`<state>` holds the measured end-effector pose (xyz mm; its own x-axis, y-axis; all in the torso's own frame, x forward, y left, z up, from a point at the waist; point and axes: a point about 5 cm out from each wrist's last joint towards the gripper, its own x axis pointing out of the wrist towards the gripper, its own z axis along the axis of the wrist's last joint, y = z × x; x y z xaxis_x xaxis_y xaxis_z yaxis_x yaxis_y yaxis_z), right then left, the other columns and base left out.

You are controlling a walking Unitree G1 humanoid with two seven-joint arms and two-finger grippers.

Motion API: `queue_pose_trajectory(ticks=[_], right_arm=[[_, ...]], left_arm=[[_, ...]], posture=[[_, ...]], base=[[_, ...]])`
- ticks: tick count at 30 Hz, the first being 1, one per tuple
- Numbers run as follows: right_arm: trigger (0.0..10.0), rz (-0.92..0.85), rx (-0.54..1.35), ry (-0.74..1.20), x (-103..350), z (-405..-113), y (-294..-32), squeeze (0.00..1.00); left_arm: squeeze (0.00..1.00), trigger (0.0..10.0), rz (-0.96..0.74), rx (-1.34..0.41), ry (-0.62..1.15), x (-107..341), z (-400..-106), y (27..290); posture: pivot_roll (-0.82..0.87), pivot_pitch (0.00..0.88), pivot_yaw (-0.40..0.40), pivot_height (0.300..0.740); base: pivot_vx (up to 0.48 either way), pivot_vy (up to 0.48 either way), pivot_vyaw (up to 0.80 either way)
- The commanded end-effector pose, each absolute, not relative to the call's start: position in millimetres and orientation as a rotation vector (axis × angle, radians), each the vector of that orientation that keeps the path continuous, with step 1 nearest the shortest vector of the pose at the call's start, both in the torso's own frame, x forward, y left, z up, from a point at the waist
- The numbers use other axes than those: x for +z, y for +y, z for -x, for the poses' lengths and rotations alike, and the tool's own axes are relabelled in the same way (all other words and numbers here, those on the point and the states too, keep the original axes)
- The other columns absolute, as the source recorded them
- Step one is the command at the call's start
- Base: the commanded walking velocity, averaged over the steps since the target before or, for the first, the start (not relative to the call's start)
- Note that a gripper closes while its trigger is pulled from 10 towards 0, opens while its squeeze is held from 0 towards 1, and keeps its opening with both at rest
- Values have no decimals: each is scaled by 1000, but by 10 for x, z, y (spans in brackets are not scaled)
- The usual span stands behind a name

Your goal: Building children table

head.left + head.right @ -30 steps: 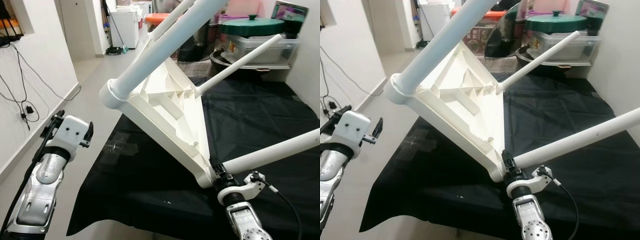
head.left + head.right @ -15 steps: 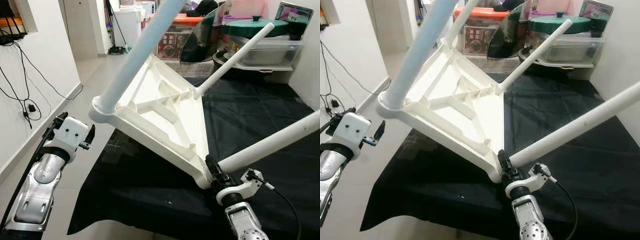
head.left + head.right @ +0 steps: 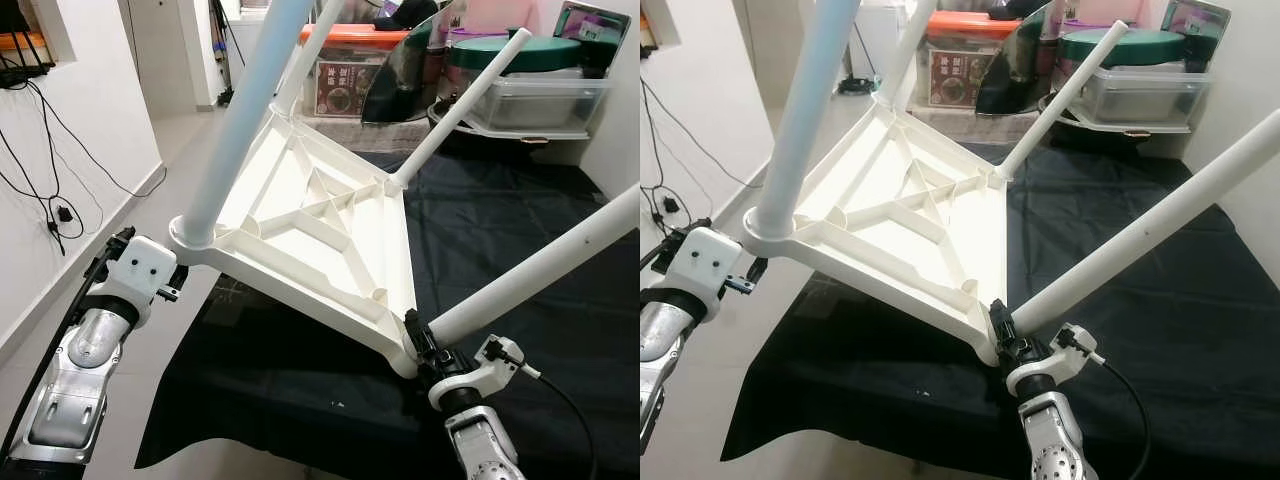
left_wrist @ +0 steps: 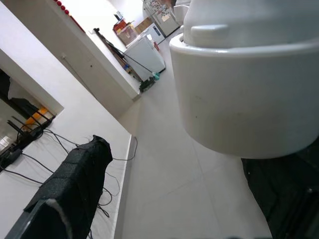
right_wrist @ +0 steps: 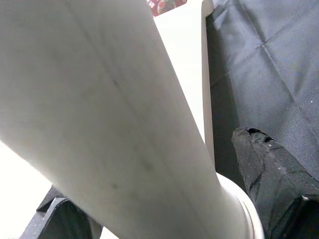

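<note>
A white plastic children's table (image 3: 320, 230) hangs upside down and tilted over a surface covered in black cloth (image 3: 520, 220), its ribbed underside facing me and its round white legs pointing up. My right gripper (image 3: 425, 350) is shut on the near right leg (image 3: 540, 265) at its base by the table corner; the leg (image 5: 99, 99) runs between the black fingers (image 5: 271, 169). My left gripper (image 3: 170, 285) is open just beside and below the table's left corner socket (image 4: 244, 89), one black finger (image 4: 75, 184) showing apart from it.
Storage boxes stand at the back of the cloth: one with a green lid (image 3: 520, 50), one with an orange lid (image 3: 345, 35). To the left are tiled floor (image 3: 170, 140) and a white wall with hanging cables (image 3: 50, 190).
The table has tipped: its left corner has dropped down to my left gripper and the legs have swung more upright. My right gripper keeps hold of the leg.
</note>
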<state>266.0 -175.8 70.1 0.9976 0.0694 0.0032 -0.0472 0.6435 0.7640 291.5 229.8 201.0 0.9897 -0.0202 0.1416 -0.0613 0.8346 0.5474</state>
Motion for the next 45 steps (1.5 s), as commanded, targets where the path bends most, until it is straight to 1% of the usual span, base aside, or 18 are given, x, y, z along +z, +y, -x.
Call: queue_pose_trajectory(ticks=[1, 30, 31, 32, 35, 36, 37, 39, 45], right_arm=[[10000, -1318, -966, 231, 509, -2809, -2517, 0], [10000, -1318, -966, 231, 509, -2809, -2517, 0], [10000, -1318, -961, 228, 523, -2820, -2517, 0], [10000, -1290, -860, 194, 630, -2912, -2408, 0], [10000, -1290, -860, 194, 630, -2912, -2408, 0], [10000, -1271, -785, 170, 713, -2977, -2320, 0], [10000, -1271, -785, 170, 713, -2977, -2320, 0], [10000, -1253, -706, 143, 801, -3039, -2222, 0], [10000, -1253, -704, 144, 799, -3041, -2211, 0]], left_arm=[[0, 10000, -599, 37, -164, 2064, -2891, 2292], [0, 10000, -599, 37, -164, 2064, -2891, 2292], [0, 10000, -594, 19, -159, 2056, -2911, 2311], [0, 10000, -691, 60, -208, 2192, -3189, 2477], [0, 10000, -691, 60, -208, 2192, -3189, 2477], [0, 10000, -757, 92, -242, 2325, -3363, 2607], [0, 10000, -757, 92, -242, 2325, -3363, 2607], [0, 10000, -815, 125, -274, 2475, -3508, 2730], [0, 10000, -812, 113, -272, 2460, -3526, 2702]], posture=[[177, 54, 37, 740], [177, 54, 37, 740], [171, 0, 0, 740], [157, 0, 0, 740], [157, 0, 0, 740], [157, 0, 0, 740], [157, 0, 0, 740], [155, 0, 0, 740], [157, 0, 0, 740]], base=[[0, 0, 0], [0, 0, 0], [0, 0, 0], [0, 0, 0], [0, 0, 0], [0, 0, 0], [0, 0, 0], [0, 0, 0], [0, 0, 0]])
